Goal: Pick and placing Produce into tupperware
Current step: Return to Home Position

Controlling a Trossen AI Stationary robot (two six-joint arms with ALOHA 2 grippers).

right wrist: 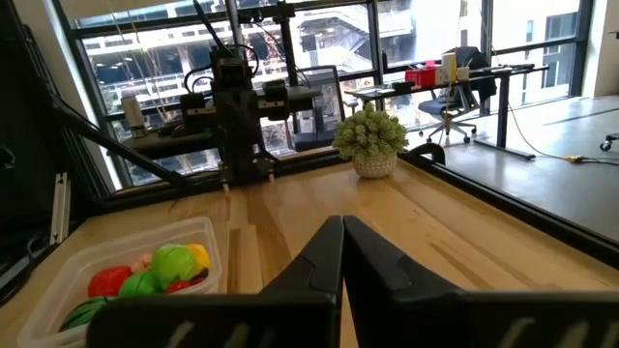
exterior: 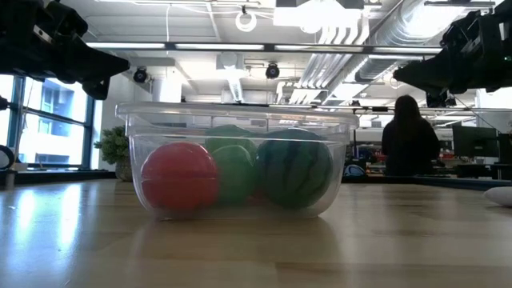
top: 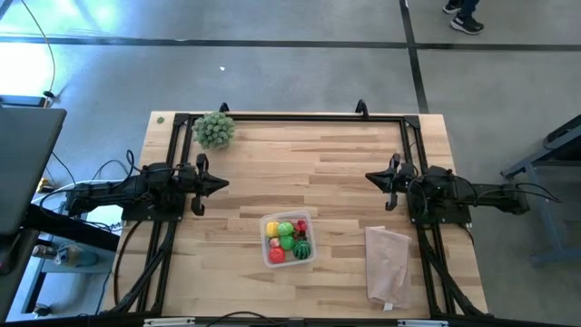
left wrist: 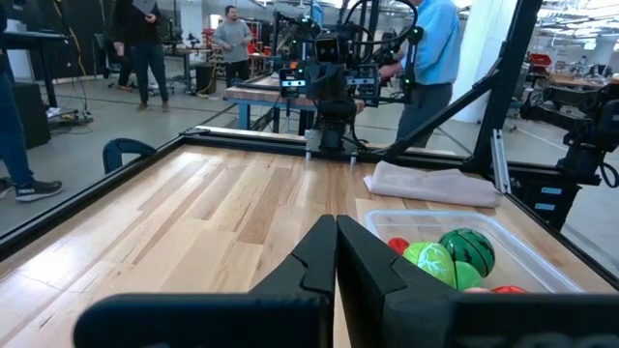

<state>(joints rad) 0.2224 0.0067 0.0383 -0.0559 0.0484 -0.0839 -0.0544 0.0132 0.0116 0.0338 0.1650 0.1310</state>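
Observation:
The clear squarish tupperware [top: 289, 240] stands near the table's front middle and holds the produce [top: 288, 239]: red, green and yellow toy fruits and a striped watermelon ball [exterior: 294, 170]. In the low view a red ball [exterior: 180, 178] shows at its front. My left gripper [top: 223, 184] is shut, held level above the table's left side. My right gripper [top: 369, 177] is shut, held level above the right side. Both stand clear of the tupperware and hold nothing.
A grey-green bushy ball in a small pot [top: 214, 130] stands at the far left corner. A pale pinkish cloth [top: 388, 263] lies flat at the near right. A dark metal frame [top: 290, 116] borders the table. People stand in the room beyond.

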